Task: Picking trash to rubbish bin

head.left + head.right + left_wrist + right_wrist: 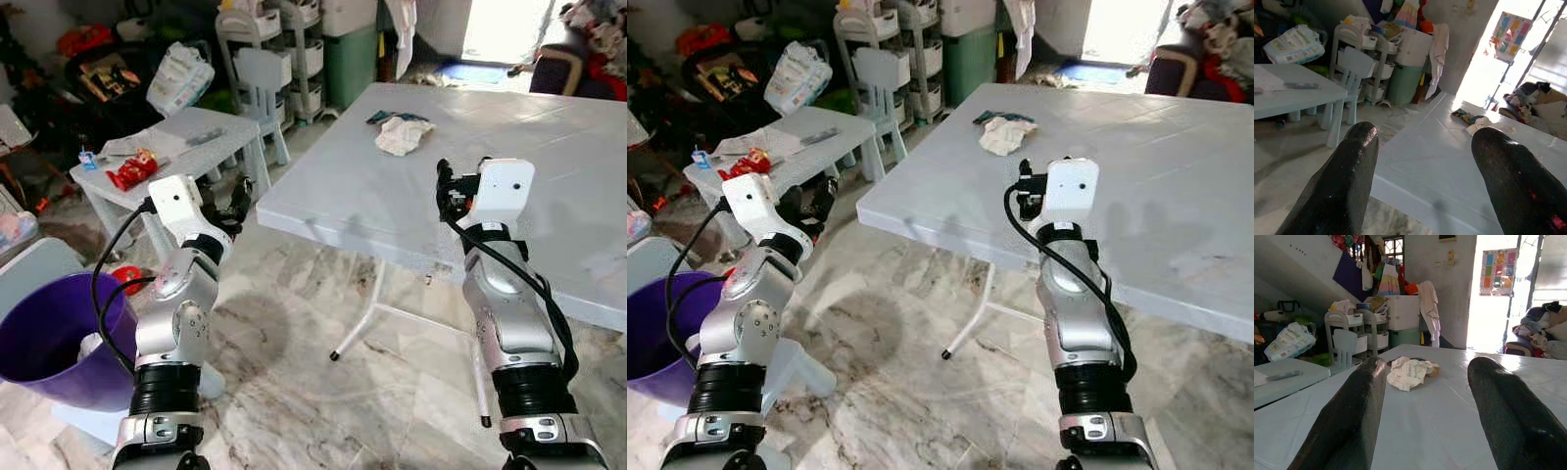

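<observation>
Right hand point(1420, 411): I am holding it low over the counter point(549, 166), fingers spread wide and gripping nothing.
Trash: the crumpled white paper point(1408, 372) is lying on the counter straight ahead of the right hand, framed between its two fingers but still apart from them; a darker scrap is sitting just behind it.
Left hand point(1425, 181): I am keeping it raised beside the counter's near edge, fingers apart, empty.
Rubbish bin: the purple bin point(49, 338) is waiting on a small chair below and behind the left hand.
Progress: I am judging the pickup not yet made; reaching, grasping and carrying to the bin are all left.
</observation>
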